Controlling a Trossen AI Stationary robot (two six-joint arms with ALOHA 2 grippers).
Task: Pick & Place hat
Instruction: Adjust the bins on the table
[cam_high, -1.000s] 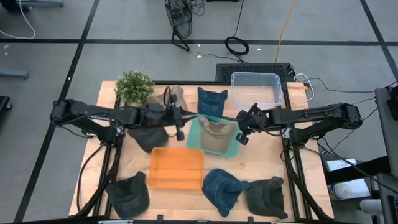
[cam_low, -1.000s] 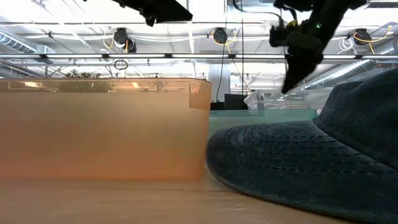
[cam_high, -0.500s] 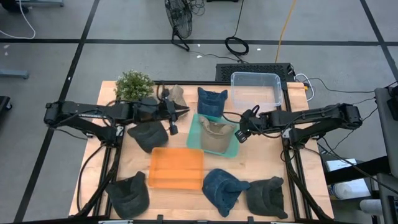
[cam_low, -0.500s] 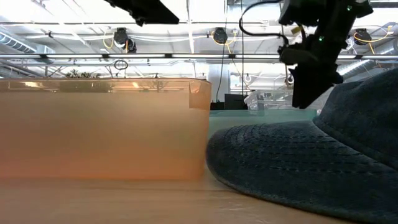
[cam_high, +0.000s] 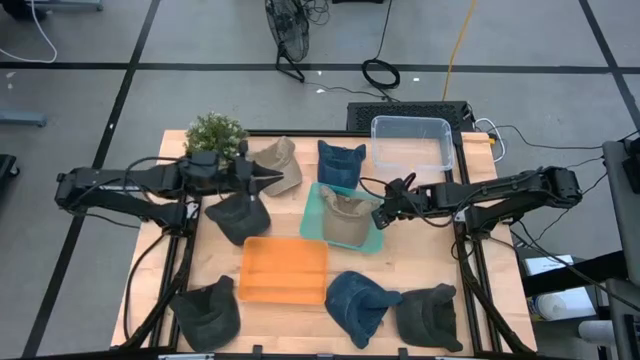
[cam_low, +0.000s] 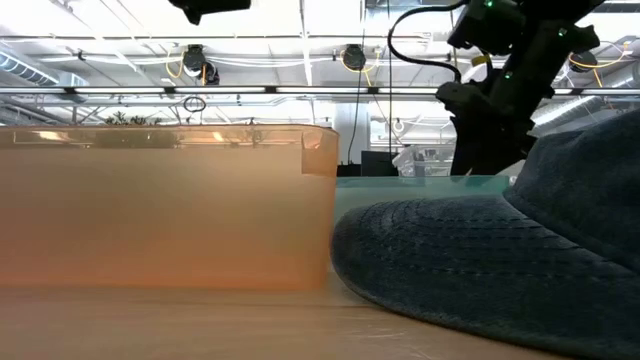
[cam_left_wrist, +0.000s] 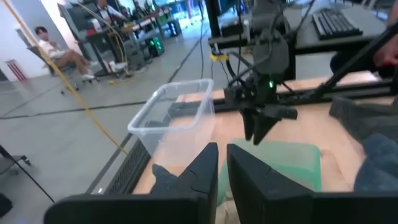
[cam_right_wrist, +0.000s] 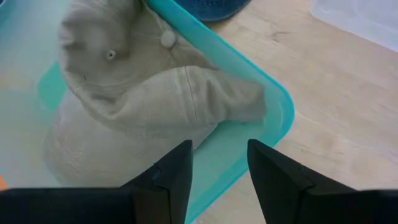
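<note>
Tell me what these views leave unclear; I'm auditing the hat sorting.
- Low view: orange translucent bin and dark denim hat block the table behind.
- Right wrist view: beige cap in teal tray; its brim is cut off.
- Left wrist view: clear plastic bin; its bottom is unreadable through the walls.

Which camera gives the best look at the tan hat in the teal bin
The right wrist view: the tan hat fills the frame, lying inside the teal bin. The high view shows it small. The left wrist view catches the bin but only bits of the hat; the low view shows neither clearly.
</note>
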